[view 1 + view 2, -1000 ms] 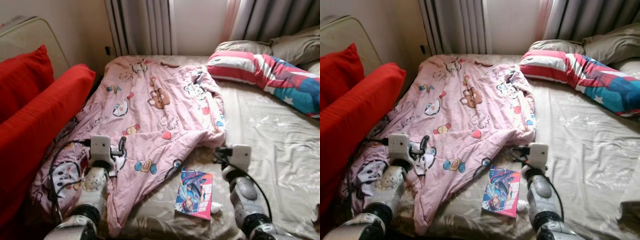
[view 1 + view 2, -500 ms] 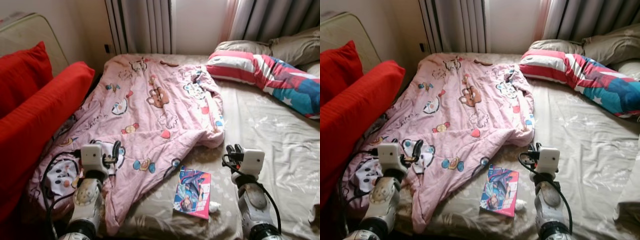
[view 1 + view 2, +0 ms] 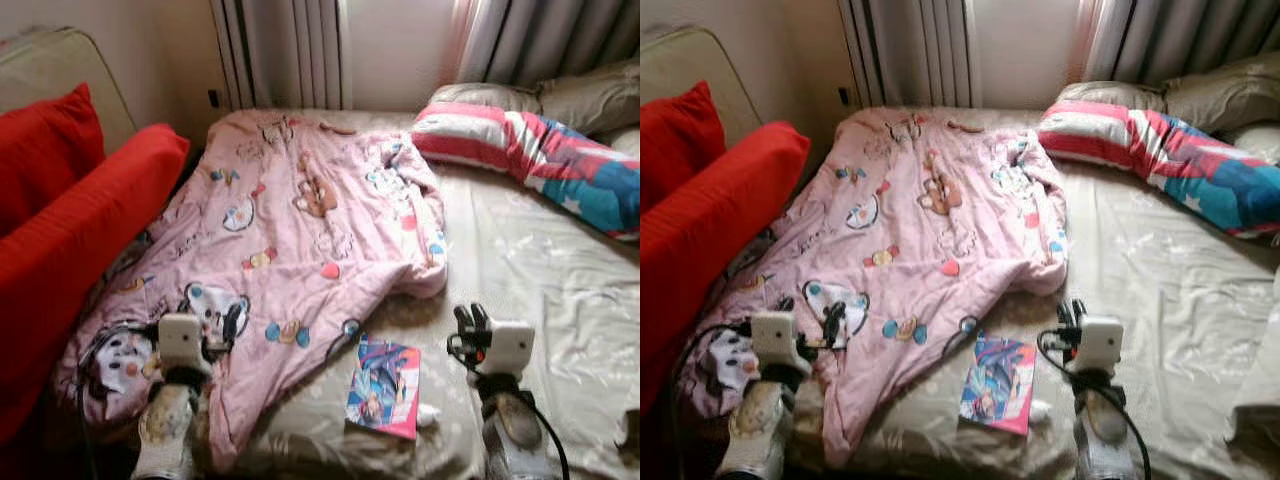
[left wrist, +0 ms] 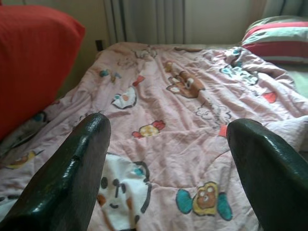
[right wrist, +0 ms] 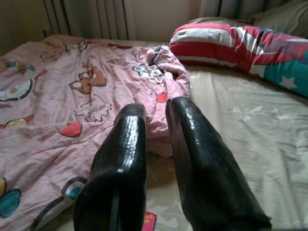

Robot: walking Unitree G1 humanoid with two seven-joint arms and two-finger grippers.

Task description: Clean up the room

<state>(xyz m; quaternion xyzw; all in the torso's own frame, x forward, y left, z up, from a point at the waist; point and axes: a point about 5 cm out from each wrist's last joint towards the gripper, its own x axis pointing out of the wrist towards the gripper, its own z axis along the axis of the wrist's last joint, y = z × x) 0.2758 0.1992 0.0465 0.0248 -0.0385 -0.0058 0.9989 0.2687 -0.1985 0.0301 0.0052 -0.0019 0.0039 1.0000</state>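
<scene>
Left eye view: the pink cartoon-print quilt [image 3: 300,230] is seen spread crumpled over the left half of the bed [image 3: 530,270], its long axis running away toward the curtains. The left gripper [image 3: 232,322], fingers spread wide, hovers over the near hem and is judged nearer. The right gripper [image 3: 470,318], fingers nearly together and empty, is held beside the book [image 3: 385,385].
</scene>
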